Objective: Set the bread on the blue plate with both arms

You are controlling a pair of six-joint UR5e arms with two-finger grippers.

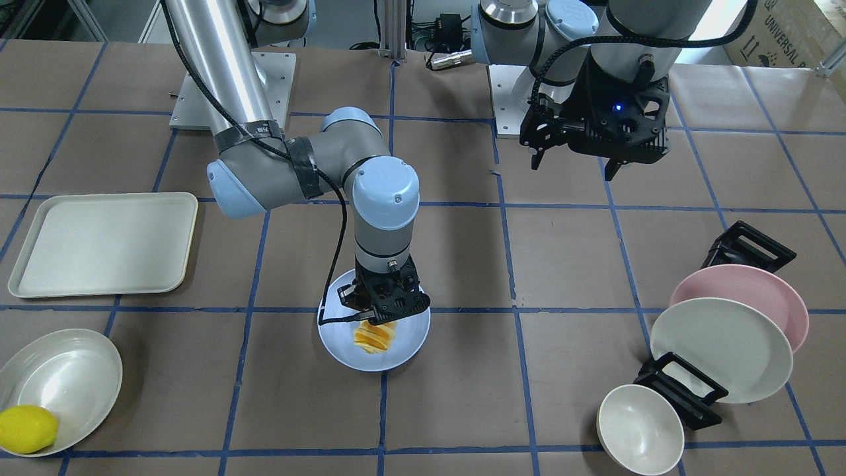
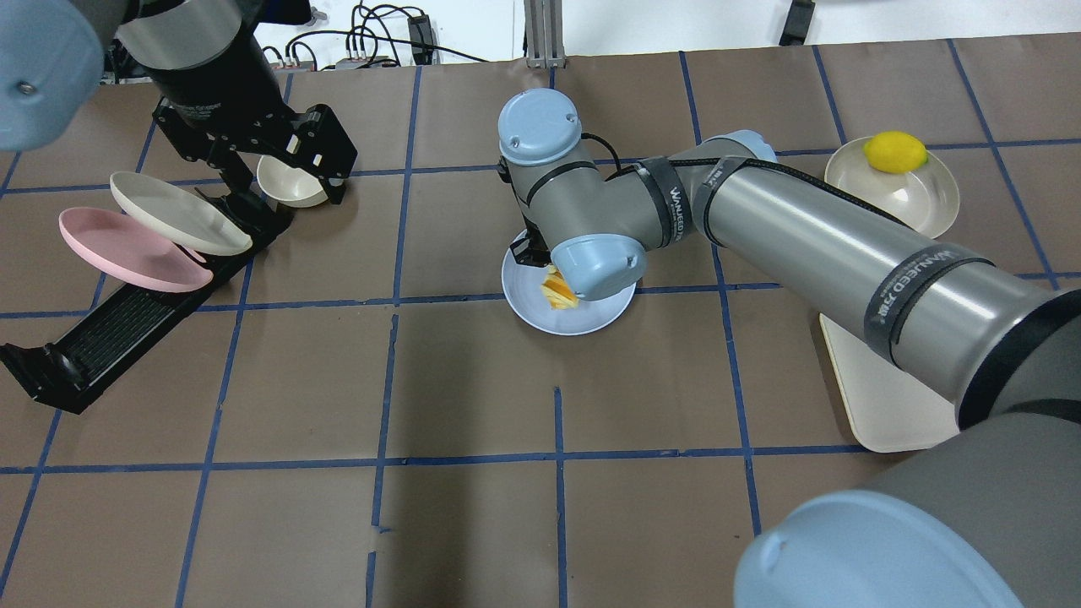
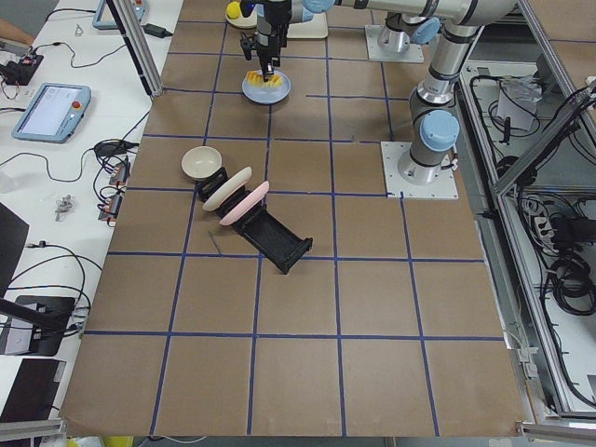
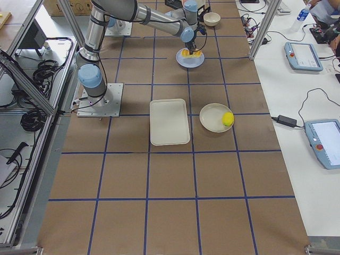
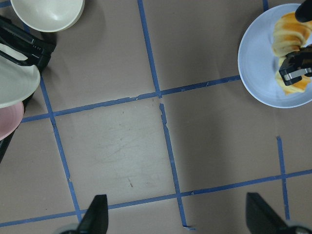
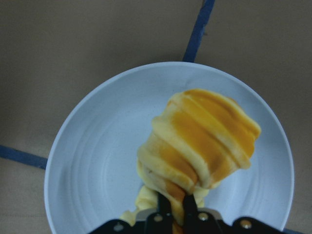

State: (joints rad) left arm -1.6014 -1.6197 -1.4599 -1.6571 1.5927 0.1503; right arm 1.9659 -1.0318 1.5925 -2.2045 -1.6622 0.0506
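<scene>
The striped orange and cream bread point(image 6: 200, 141) hangs from my right gripper point(image 6: 176, 209), which is shut on its near end. It is over the middle of the blue plate point(image 6: 97, 161); I cannot tell whether its lower end touches. In the front view the right gripper point(image 1: 373, 324) points straight down over the bread point(image 1: 374, 338) and the plate point(image 1: 411, 334). My left gripper point(image 1: 574, 167) is open and empty, high above the table near the dish rack. Its fingertips point(image 5: 97, 207) stand wide apart in the left wrist view, with the plate point(image 5: 258, 63) at the top right.
A cream tray point(image 1: 99, 244) and a bowl point(image 1: 73, 370) with a yellow lemon point(image 1: 26, 428) lie on the right arm's side. A black dish rack point(image 1: 681, 390) holds a pink plate point(image 1: 760, 291) and a cream-white plate point(image 1: 720, 347). A small bowl point(image 1: 640, 428) stands beside the rack.
</scene>
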